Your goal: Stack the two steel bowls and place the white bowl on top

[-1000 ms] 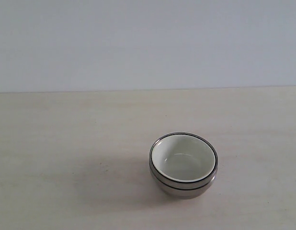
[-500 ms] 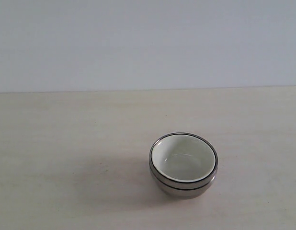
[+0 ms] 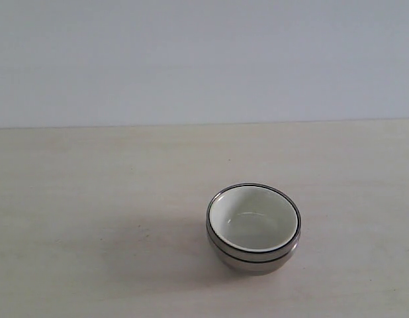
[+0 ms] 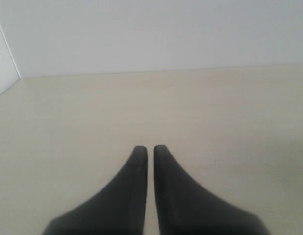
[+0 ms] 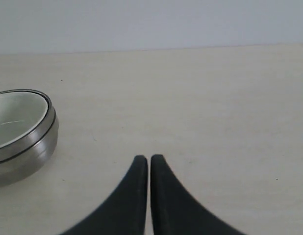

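Topping steel bowls (image 3: 255, 259), white bowl (image 3: 253, 220) sits well off table edge (image 3: 191, 124).

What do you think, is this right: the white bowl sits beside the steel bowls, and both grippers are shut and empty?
Not quite. The exterior view shows the white bowl nested inside the steel bowls, not beside them. The left gripper and right gripper are indeed shut and empty.

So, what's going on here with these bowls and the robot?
Nothing is being handled right now. The white bowl sits nested on top of the steel bowls, forming one stack on the table. The left gripper and right gripper are both shut, empty and clear of the stack. The stacking looks done.
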Controlling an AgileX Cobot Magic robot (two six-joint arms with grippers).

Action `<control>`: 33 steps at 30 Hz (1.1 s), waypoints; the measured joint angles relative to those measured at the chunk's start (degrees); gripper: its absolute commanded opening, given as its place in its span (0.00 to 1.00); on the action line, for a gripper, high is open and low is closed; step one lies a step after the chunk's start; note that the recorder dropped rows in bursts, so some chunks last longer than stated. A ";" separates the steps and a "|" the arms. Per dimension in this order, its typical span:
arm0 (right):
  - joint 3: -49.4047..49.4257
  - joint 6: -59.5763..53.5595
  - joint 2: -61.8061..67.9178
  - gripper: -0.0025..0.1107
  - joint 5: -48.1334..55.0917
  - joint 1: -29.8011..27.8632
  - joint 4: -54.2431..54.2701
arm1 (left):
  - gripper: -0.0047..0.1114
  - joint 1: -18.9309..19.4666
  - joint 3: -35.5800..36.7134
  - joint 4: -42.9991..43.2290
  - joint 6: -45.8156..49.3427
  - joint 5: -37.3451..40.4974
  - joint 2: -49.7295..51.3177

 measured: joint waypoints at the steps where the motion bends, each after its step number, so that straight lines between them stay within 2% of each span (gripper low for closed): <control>1: 0.00 -0.91 0.00 0.02 0.00 0.00 0.11 | 0.07 0.00 0.00 0.00 0.00 0.00 0.00; 6: 0.00 -7.31 0.00 0.02 0.11 0.00 0.11 | 0.07 0.00 0.00 0.00 0.00 0.00 0.00; 15: 0.00 -2.40 0.00 0.02 0.11 0.00 2.02 | 0.07 0.00 0.00 0.00 0.00 0.00 0.00; 33: 0.00 -2.43 0.00 0.02 0.11 0.00 2.02 | 0.07 0.00 0.00 0.00 0.00 0.00 0.00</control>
